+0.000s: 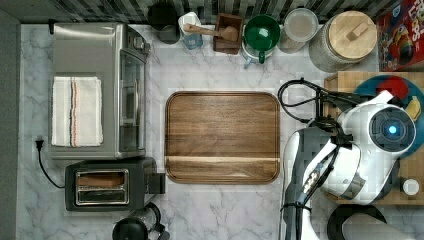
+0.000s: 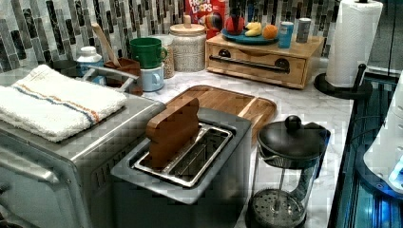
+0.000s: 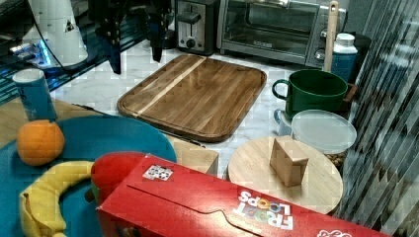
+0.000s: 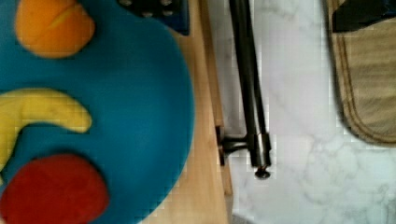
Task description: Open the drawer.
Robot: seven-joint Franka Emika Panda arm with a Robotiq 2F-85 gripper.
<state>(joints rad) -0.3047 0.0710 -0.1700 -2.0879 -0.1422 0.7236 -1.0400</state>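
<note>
- The drawer (image 2: 259, 64), a light-wood box with a long black bar handle (image 2: 247, 63), sits at the back of the marble tabletop (image 2: 309, 107) in the left view, under a top surface bearing a blue plate (image 2: 249, 39) of fruit.
- Progress: the drawer front lies flush with its housing, so it appears fully closed; judged from this, the pull has not begun.
- In the wrist view the handle (image 4: 250, 93) runs just beside the wooden edge, one mounting post visible, with the plate (image 4: 140, 107) alongside; the arm (image 1: 370, 145) hangs above the drawer unit in the top view.
- Remaining: descend, grasp the bar, and draw it outward toward the walnut tray (image 1: 222, 137).
- The jaws are spread. Hidden: the arm covers most of the drawer unit in the top view, and the bar's far end is cut off in the wrist view.
</note>
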